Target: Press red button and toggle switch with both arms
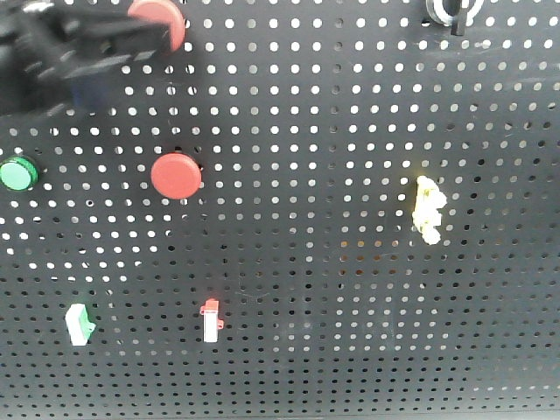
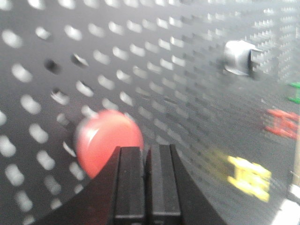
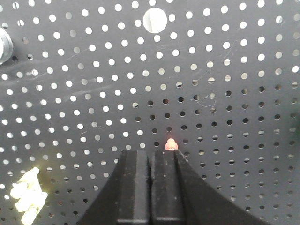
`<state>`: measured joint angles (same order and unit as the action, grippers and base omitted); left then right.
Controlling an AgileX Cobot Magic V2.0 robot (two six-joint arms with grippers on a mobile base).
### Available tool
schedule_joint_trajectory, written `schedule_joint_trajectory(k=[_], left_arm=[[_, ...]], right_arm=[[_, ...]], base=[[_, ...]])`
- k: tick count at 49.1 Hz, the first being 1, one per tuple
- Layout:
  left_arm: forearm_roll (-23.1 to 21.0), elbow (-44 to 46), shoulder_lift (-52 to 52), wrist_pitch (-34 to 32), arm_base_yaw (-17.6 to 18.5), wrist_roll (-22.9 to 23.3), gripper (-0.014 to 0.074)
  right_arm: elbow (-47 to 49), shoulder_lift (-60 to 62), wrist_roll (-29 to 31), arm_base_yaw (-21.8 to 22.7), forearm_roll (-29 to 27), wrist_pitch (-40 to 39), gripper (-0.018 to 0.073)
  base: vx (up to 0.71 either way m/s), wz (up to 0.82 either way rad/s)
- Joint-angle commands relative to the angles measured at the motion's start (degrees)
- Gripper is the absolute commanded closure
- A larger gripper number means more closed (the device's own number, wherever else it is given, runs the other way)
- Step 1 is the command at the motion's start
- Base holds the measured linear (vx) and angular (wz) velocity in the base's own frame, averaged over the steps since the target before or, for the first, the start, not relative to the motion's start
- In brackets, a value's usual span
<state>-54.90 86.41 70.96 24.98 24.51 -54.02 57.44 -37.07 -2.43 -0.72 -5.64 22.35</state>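
Observation:
The red button (image 1: 157,22) is a glossy red disc at the top left of the black pegboard (image 1: 332,289). My left gripper (image 1: 150,41) is a blurred dark shape reaching in from the left and overlapping the button's lower edge. In the left wrist view my left gripper (image 2: 145,150) is shut and empty, its tips right at the button (image 2: 105,140). The toggle switch (image 1: 450,10) with its silver ring sits at the top right edge; it also shows in the left wrist view (image 2: 238,57) and at the left edge of the right wrist view (image 3: 2,44). My right gripper (image 3: 150,152) is shut and empty, facing bare pegboard well away from the switch.
A smaller red button (image 1: 176,175) and a green button (image 1: 17,173) sit lower left. A green-tipped rocker (image 1: 79,324), a red-tipped rocker (image 1: 211,320) and a yellow clip (image 1: 428,210) are also on the board. A small red tip (image 3: 170,144) peeks past my right finger.

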Motion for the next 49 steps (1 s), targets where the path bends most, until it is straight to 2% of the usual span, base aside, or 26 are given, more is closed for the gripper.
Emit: schedule_joint_trajectory(k=[1, 10, 18, 22, 30, 36, 39, 42, 49], left_arm=[[-1.6, 2.0, 0.8, -6.0, 0.2, 0.2, 0.0594], [-1.3, 2.0, 1.9, -6.7, 0.2, 0.4, 0.0594], [-1.1, 2.0, -0.1, -2.5, 0.2, 0.5, 0.0594], [0.5, 1.6, -2.1, 0.4, 0.2, 0.6, 0.0594], [1.4, -6.0, -8.7, -0.7, 0.2, 0.6, 0.0594], [1.8, -17.3, -16.4, -5.1, 0.2, 0.6, 0.0594], [1.8, -23.5, -20.5, -7.4, 0.2, 0.6, 0.0594], [1.8, -30.1, -25.4, -9.6, 0.2, 0.6, 0.0594], [1.7, -42.0, -34.7, -13.1, 0.2, 2.2, 0.0594]], right_arm=[[1.6, -0.3, 0.3, 0.3, 0.2, -4.4, 0.0562], [1.6, -0.3, 0.3, 0.3, 0.2, -3.5, 0.0562], [1.6, -0.3, 0.3, 0.3, 0.1, -3.4, 0.0562], [1.6, -0.3, 0.2, 0.3, -0.8, -3.2, 0.0562], [1.6, -0.3, 1.4, 0.3, -5.3, -1.3, 0.0562], [1.7, -0.3, 9.1, 0.3, -7.7, 1.3, 0.0562], [1.8, -0.3, 15.9, 0.3, -11.7, 2.7, 0.0562], [1.8, -0.3, 22.8, 0.3, -17.9, 3.4, 0.0562], [3.3, -3.1, 40.6, 0.3, -38.9, 6.7, 0.0562]], base=[[0.0, 0.0], [0.0, 0.0], [0.0, 0.0], [0.0, 0.0], [0.0, 0.0], [0.0, 0.0], [0.0, 0.0], [0.0, 0.0], [0.0, 0.0]])
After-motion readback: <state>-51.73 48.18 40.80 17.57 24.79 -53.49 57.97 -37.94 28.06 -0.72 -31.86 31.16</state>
